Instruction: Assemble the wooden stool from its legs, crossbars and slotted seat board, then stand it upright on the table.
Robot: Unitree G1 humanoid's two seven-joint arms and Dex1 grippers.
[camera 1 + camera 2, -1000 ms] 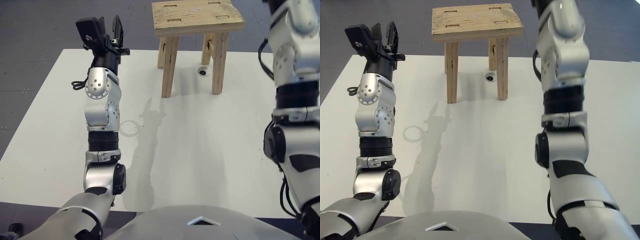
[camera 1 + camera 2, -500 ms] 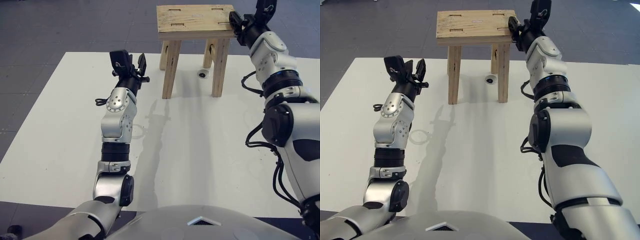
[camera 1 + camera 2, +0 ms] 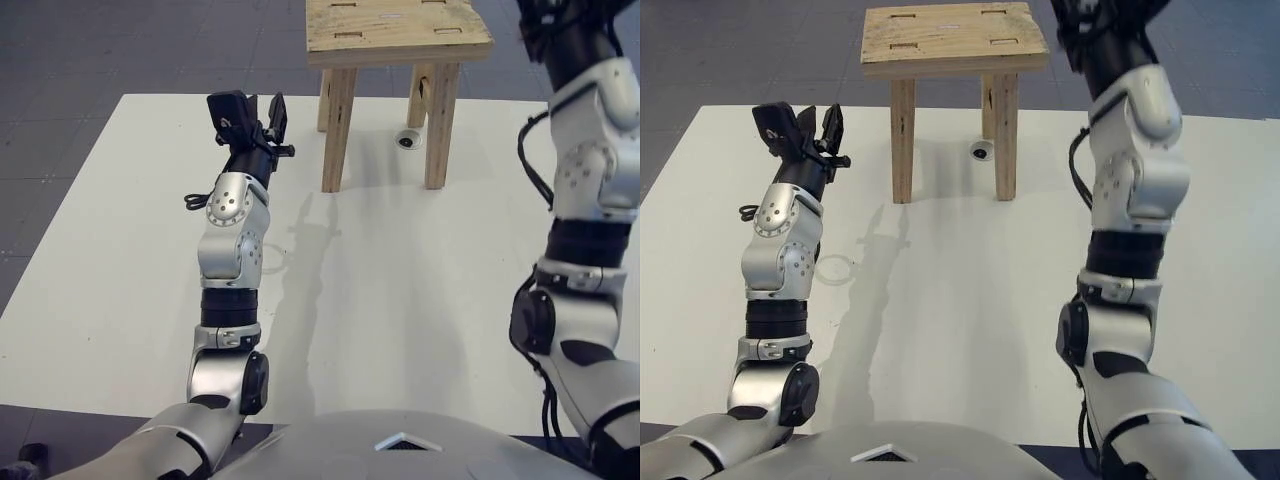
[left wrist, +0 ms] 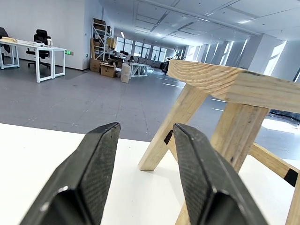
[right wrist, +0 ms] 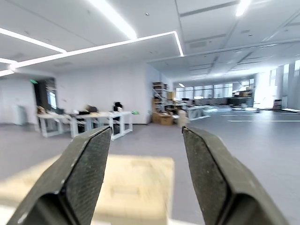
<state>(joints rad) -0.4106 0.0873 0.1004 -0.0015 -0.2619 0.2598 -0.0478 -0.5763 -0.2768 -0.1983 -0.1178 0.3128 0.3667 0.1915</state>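
The left gripper (image 3: 262,106) hangs above the far left part of the white surface (image 3: 420,300), its two fingers apart with nothing between them, pointing toward the wooden stool (image 3: 952,60) just beside it. A faint ring (image 3: 833,268) lies on the surface next to that arm. The stool stands upright at the middle of the far edge, its slotted seat board (image 3: 398,25) resting on splayed legs (image 3: 338,130). A small round dark object (image 3: 405,142) sits on the surface between the legs. The right gripper (image 5: 146,136) is raised beyond the stool's right side, fingers spread and empty; the blurred pale panel beneath it may be the seat.
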